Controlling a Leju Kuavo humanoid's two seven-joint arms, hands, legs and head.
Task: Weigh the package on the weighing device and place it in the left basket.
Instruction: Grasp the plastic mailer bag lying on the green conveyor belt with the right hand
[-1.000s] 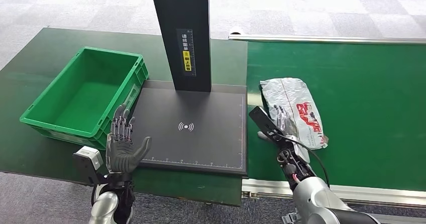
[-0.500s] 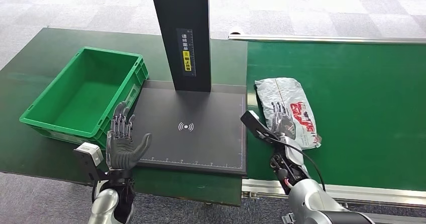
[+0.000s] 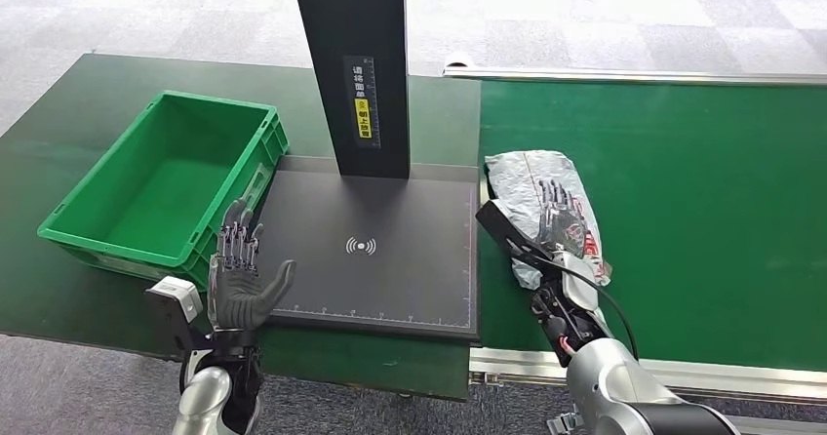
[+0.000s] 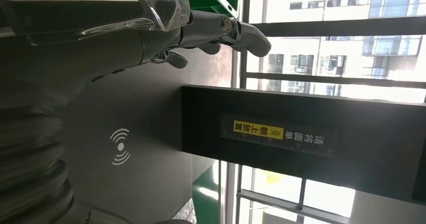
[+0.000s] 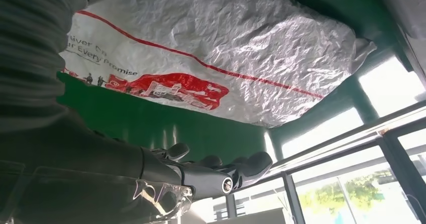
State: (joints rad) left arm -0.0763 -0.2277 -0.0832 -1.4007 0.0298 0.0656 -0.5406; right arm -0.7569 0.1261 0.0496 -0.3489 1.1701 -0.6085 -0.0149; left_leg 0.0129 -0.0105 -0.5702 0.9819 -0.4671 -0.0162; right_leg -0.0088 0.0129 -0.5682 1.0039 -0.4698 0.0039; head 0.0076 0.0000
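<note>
The right hand (image 3: 559,222) lies flat on the package (image 3: 539,211), fingers spread over its printed face, gripping nothing yet; the silver bag sits directly beneath the palm on the green belt (image 3: 702,191), its long axis running away from the robot, its near edge just beside the black weighing plate (image 3: 371,250); the left hand (image 3: 240,279) hovers spread and empty at the plate's near left edge, beside the green basket (image 3: 68,222); whether any finger hooks under the bag is hidden.

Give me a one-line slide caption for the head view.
Right hand poised over the silver package on the green belt; left hand open beside the black scale.
</note>
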